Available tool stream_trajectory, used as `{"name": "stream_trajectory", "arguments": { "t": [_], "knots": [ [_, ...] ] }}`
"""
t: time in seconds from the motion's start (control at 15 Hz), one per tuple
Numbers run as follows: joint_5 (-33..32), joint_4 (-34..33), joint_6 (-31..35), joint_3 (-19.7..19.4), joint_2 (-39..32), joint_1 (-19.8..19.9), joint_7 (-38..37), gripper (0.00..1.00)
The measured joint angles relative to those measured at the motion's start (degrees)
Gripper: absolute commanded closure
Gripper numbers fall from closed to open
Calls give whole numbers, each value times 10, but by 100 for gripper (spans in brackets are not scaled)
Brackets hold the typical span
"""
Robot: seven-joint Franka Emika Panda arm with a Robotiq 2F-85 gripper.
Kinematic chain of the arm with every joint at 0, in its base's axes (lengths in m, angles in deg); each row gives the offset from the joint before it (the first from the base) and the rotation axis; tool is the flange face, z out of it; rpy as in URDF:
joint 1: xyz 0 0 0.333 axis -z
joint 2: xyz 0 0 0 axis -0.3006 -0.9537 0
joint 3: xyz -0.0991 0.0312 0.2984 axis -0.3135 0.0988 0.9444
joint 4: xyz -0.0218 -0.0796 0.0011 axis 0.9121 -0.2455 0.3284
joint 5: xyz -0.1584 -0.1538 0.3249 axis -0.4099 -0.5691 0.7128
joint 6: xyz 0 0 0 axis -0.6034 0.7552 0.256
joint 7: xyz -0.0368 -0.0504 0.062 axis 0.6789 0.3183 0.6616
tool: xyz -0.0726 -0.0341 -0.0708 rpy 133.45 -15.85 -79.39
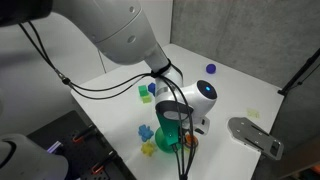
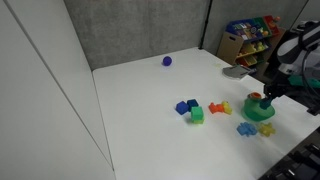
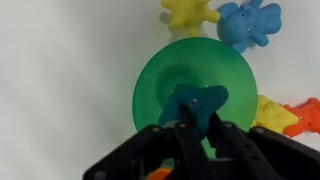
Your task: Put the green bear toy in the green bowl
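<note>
Holding, wrist view: the green bear toy (image 3: 200, 100) is clamped between the two dark fingers (image 3: 182, 140) of the gripper (image 3: 198, 122), which is seen at the lower edge.
Bear position, wrist view: the toy is placed over the middle of the green bowl (image 3: 150, 90); contact with the bowl's floor cannot be told.
Bear colour, wrist view: a bluish green, darker than the bowl.
Neighbours, wrist view: a yellow toy (image 3: 190, 12) and a blue toy (image 3: 250, 22) are laid just past the rim at the top. A yellow piece (image 3: 268, 112) and an orange piece (image 3: 305, 118) are laid beside the rim at the right.
Surface, wrist view: a white table (image 3: 60, 80).
Gripper, in an exterior view: the gripper (image 1: 172, 118) is pointed straight down onto the green bowl (image 1: 168, 138). The bear cannot be made out against the bowl.
Near toys, same view: the blue toy (image 1: 145, 132) and the yellow toy (image 1: 150, 148) are set just beside the bowl.
Blocks, same view: a green block (image 1: 147, 97) and a blue block (image 1: 150, 88) are set together, apart from the bowl.
Far items, same view: a purple ball (image 1: 211, 70) lies well apart near the far edge; a grey flat object (image 1: 255, 135) is seen at the right.
Gripper, in an exterior view: the gripper (image 2: 262, 97) is held directly above the green bowl (image 2: 266, 114); the bear is too small to identify.
Row, same view: blue block (image 2: 185, 106), green block (image 2: 197, 115), orange piece, yellow piece.
Front toys, same view: blue toy (image 2: 245, 128), yellow toy (image 2: 267, 129).
Background, same view: purple ball (image 2: 167, 60); a shelf of coloured bins (image 2: 250, 35).
</note>
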Motion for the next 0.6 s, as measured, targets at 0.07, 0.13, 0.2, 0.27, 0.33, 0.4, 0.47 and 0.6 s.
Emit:
{"name": "stream_trajectory", "arguments": {
  "t": [0.07, 0.13, 0.2, 0.27, 0.33, 0.4, 0.47, 0.6],
  "knots": [
    [0, -2, 7, 2, -8, 2, 2, 93],
    [0, -3, 15, 3, -16, 3, 5, 93],
    [0, -5, 22, 6, -23, 5, 6, 93],
    [0, -8, 28, 9, -30, 6, 8, 93],
    [0, -12, 32, 12, -36, 8, 9, 93],
    [0, -15, 35, 17, -43, 11, 10, 93],
    [0, -19, 37, 21, -49, 13, 12, 93],
    [0, -26, 40, 32, -62, 19, 17, 93]
  ]
}}
